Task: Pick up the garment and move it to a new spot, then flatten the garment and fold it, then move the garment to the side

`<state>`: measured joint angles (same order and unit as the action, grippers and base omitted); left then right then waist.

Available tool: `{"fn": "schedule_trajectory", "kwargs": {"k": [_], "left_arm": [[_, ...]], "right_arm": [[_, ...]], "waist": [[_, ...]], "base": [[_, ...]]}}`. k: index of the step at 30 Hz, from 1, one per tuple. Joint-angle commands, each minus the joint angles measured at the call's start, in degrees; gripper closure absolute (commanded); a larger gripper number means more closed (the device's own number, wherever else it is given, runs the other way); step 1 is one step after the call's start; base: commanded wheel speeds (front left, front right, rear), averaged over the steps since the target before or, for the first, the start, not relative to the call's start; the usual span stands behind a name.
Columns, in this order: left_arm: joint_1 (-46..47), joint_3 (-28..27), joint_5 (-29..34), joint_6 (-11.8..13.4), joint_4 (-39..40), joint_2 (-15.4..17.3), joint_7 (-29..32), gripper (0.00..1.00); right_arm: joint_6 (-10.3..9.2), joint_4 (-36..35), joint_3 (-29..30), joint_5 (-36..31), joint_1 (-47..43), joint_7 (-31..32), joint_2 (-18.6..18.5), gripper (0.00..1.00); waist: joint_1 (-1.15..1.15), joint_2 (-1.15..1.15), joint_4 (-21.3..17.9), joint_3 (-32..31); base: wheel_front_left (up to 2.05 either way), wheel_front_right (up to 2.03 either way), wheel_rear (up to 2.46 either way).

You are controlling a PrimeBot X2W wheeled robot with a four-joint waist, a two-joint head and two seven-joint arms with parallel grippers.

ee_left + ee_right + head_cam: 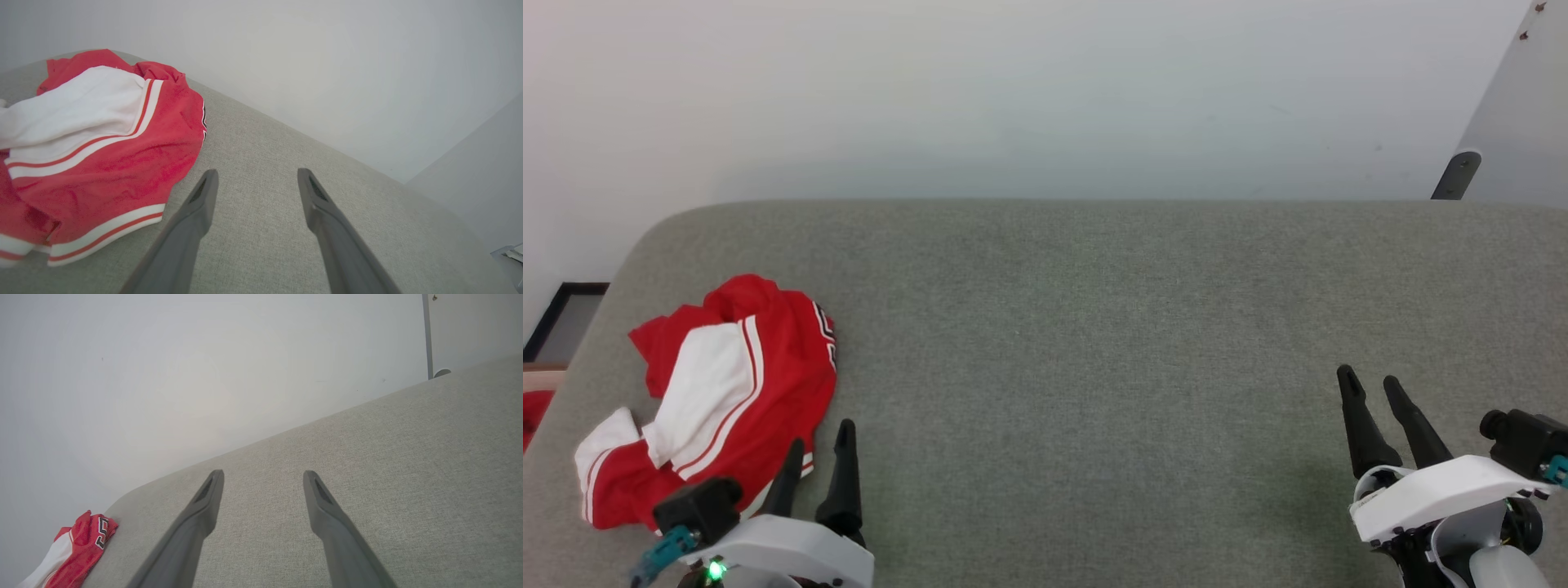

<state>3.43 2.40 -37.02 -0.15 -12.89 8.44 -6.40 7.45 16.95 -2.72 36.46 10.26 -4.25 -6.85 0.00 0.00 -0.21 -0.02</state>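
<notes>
1. Head view: the garment [715, 400] lies crumpled at 8 o'clock on the grey fabric surface [1094, 343], a white sleeve on top and striped trim along its near edge; my left gripper [822, 435] sits at 7 o'clock with its fingers spread wide and empty, one fingertip over the garment's hem, though I cannot tell whether it touches; my right gripper [1369, 376] is at 4 o'clock, well apart from the cloth, also spread and holding nothing; a bit of red cloth [533, 416] shows at the 9 o'clock edge, off the surface, and is not my target.

2. Left wrist view: the garment [102, 155] runs from 9 to 8 o'clock, just beside the left finger; bare fabric lies between the two fingers, so nothing is gripped.

3. Right wrist view: the jaws stand wide over bare surface; the garment [77, 547] is a small heap far off at 8 o'clock.

4. My judgement: I am at the first step, with the pick-up not yet made; next I should swing the left gripper toward 10 o'clock over a raised fold, lower it and pinch enough cloth to lift; the open middle looks a fair new spot.
</notes>
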Motion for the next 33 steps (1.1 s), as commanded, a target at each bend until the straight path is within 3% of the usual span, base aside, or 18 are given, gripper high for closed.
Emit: {"fn": "schedule_trajectory", "kwargs": {"k": [1, 33], "left_arm": [[0.3, 0.22, 1.97, 0.43, 0.81, 0.52, -0.65, 0.0], [-0.85, 2.89, 19.58, 3.08, 2.52, 2.0, -5.1, 0.0]], "right_arm": [[0.04, -0.82, -0.07, -2.33, 1.53, -0.64, -0.11, 0.0], [0.04, -0.02, 1.91, -21.65, 1.56, -5.02, 0.82, 0.0]], "waist": [[0.0, 0.0, -0.02, 0.0], [0.0, 0.0, -0.38, -0.04]], "base": [[0.0, 0.0, 0.0], [0.0, 0.0, 0.0]]}}
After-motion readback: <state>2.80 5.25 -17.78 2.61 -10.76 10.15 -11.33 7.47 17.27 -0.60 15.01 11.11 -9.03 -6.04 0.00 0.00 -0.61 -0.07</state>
